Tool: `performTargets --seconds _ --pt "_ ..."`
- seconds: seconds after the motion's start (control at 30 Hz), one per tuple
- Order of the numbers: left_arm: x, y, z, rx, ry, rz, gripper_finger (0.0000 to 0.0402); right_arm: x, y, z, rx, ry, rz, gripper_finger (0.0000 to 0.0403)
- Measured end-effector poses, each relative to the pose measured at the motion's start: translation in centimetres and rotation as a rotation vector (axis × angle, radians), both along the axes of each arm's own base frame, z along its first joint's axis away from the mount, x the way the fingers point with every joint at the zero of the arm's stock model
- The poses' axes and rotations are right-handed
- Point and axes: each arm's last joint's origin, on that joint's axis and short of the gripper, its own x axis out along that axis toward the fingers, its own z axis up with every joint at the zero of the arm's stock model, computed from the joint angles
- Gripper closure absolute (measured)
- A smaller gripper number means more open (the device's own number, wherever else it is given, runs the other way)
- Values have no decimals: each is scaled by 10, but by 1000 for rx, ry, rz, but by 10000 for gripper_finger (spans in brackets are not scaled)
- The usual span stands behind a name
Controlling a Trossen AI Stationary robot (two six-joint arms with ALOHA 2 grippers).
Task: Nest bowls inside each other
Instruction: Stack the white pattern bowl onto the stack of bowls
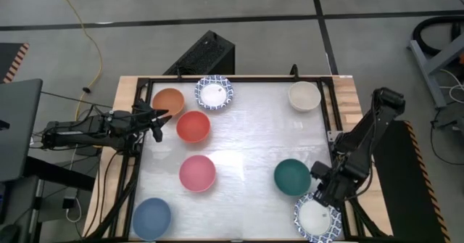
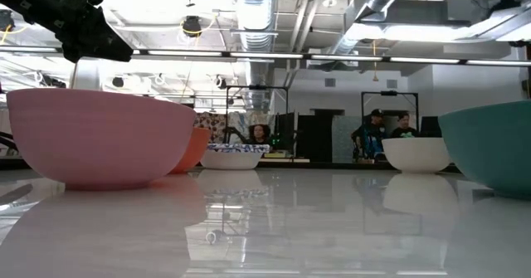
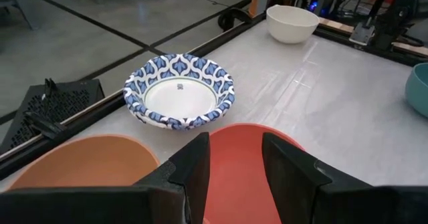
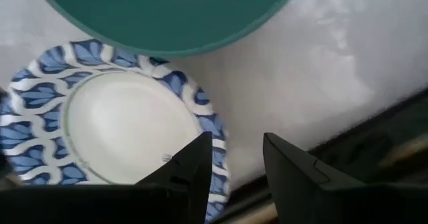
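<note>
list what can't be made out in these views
- High view: right gripper covers part of the near blue-patterned bowl.
- Low view: pink bowl hides most of the orange bowl.
- Right wrist view: green bowl is cut off by the frame edge.

The left arm stretches in level from the tabletop's left edge, its dark two-finger left end effector [image 1: 161,120] pointing inward over the far-left part of the surface, fingers [image 3: 194,174] parted with a clear gap. The right arm folds down along the right edge, elbow raised, its right end effector [image 1: 324,192] angled steeply downward at the near-right corner, fingers [image 4: 190,167] likewise apart.
</note>
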Motion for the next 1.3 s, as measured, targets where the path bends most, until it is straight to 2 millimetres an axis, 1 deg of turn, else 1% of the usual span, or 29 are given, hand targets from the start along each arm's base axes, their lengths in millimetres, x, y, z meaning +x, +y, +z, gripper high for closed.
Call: performTargets --seconds 0.13,0.27,0.4,0.53,0.73,0.87,1.03,1.3 --pt "0 0 0 0 0 0 275 -1 -2 -15 26 -15 -10 248" --pt "0 0 0 0 0 0 275 -3 -1 -23 31 -19 7 248" --pt "0 0 0 1 0 4 275 -8 2 -22 34 -29 59 251" --pt "0 0 0 -9 -7 9 275 -12 5 -22 29 -34 87 265" --pt "0 0 0 -10 -3 10 275 -17 2 -23 -17 -18 177 278" --pt "0 0 0 -9 -3 12 275 -17 1 -24 -25 -10 177 280" --pt "0 1 0 -5 -3 26 275 -17 2 -25 -25 1 124 280" --pt "0 1 0 -4 -3 29 275 -13 7 -24 12 -64 140 280"
